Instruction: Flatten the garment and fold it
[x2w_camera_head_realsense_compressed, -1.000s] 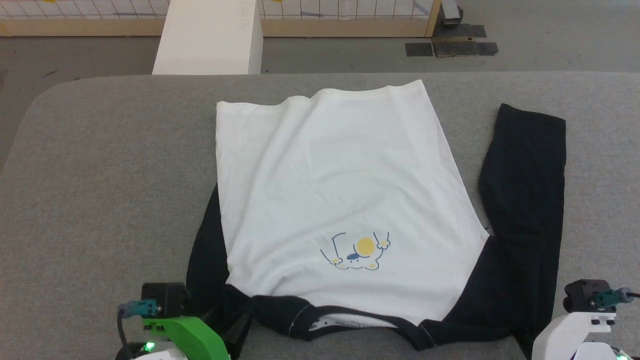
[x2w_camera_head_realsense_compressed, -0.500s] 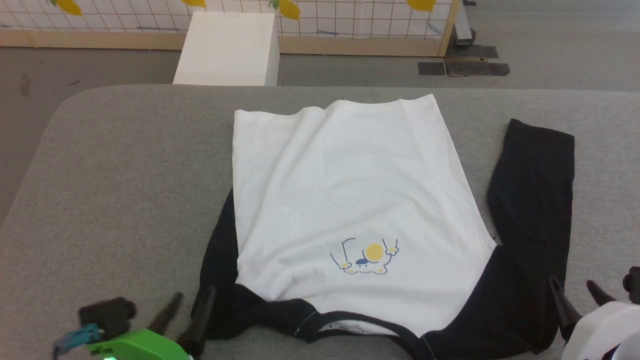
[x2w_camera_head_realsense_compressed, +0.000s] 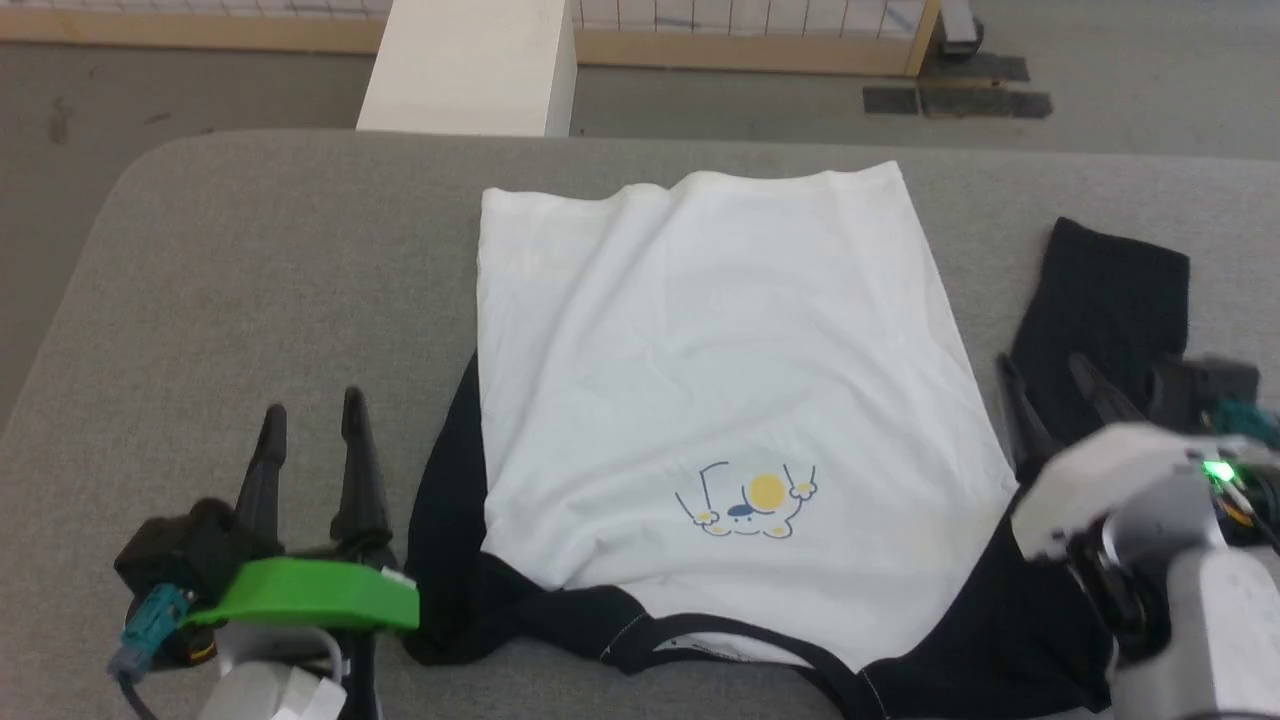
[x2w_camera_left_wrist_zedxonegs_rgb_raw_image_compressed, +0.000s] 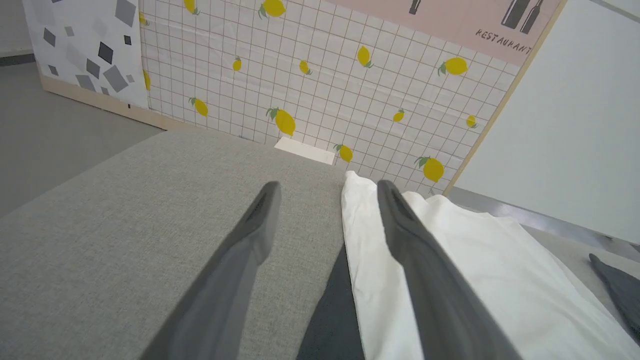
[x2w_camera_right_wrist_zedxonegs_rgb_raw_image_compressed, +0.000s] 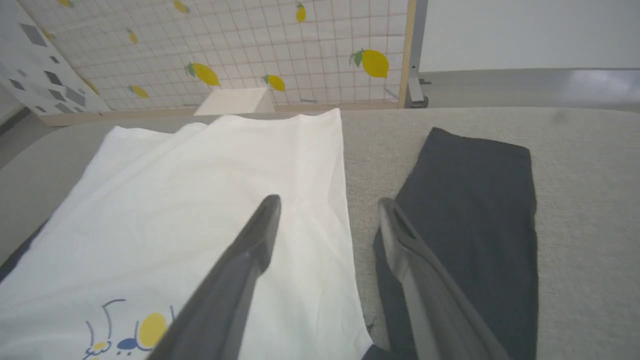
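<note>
Head view: the T-shirt (x2w_camera_head_realsense_compressed: 700, 350) lies on the grey table (x2w_camera_head_realsense_compressed: 250, 250), neckband (x2w_camera_head_realsense_compressed: 700, 632) at 6 o'clock and hem at 12. The white body is nearly smooth. One black sleeve (x2w_camera_head_realsense_compressed: 1110, 290) is spread at 3 o'clock, while the tucked sleeve (x2w_camera_head_realsense_compressed: 455, 480) at 8 o'clock shows as a strip. The left gripper (x2w_camera_head_realsense_compressed: 313, 408) at 8 o'clock and the right gripper (x2w_camera_head_realsense_compressed: 1040, 365) at 3 o'clock are both spread and empty.

Left wrist view: fingers (x2w_camera_left_wrist_zedxonegs_rgb_raw_image_compressed: 240, 260) parted, nothing between them, the shirt's edge just beyond.

Right wrist view: fingers (x2w_camera_right_wrist_zedxonegs_rgb_raw_image_compressed: 235, 270) wide, straddling the white edge and the black sleeve, with the cartoon print (x2w_camera_right_wrist_zedxonegs_rgb_raw_image_compressed: 135, 332) at 7 o'clock.

Flattening looks nearly done, and no fold is made yet.
</note>
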